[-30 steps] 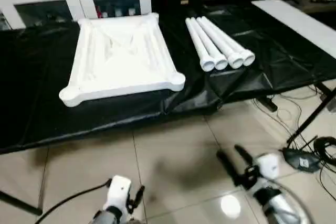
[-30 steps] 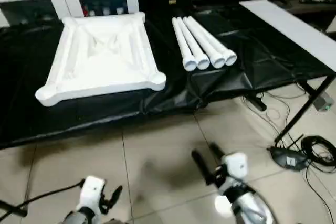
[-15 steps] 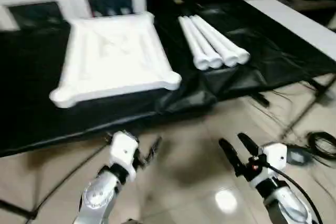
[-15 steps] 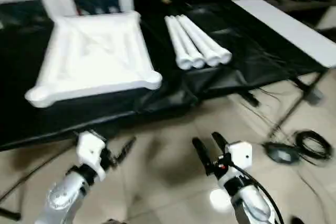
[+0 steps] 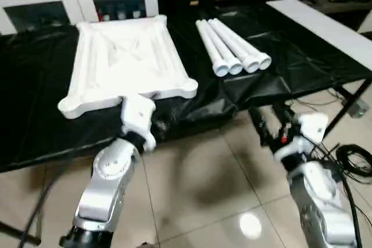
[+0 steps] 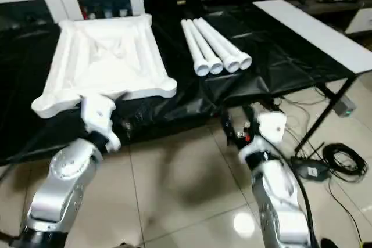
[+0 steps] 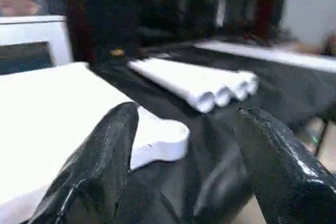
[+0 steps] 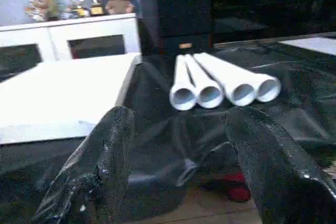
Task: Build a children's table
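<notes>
- Tabletop [image 5: 125,56] lies ribs-up on the black-covered table [image 5: 35,114]; four legs [image 5: 232,46] lie side by side, apart from it on the right.
- Left gripper [image 7: 184,171] hangs at the tabletop's near edge, fingers [image 7: 100,177] spread, empty.
- Right gripper [image 8: 173,166] faces the legs' open ends from beyond the table's edge, fingers [image 8: 262,156] apart, empty.
- Right wrist view adds figurines on the cabinet [image 8: 68,35].

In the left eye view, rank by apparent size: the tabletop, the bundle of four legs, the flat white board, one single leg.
1. Tabletop, largest.
2. Flat white board, though the picture edge cuts it off.
3. Bundle of four legs.
4. One single leg, smallest.
</notes>
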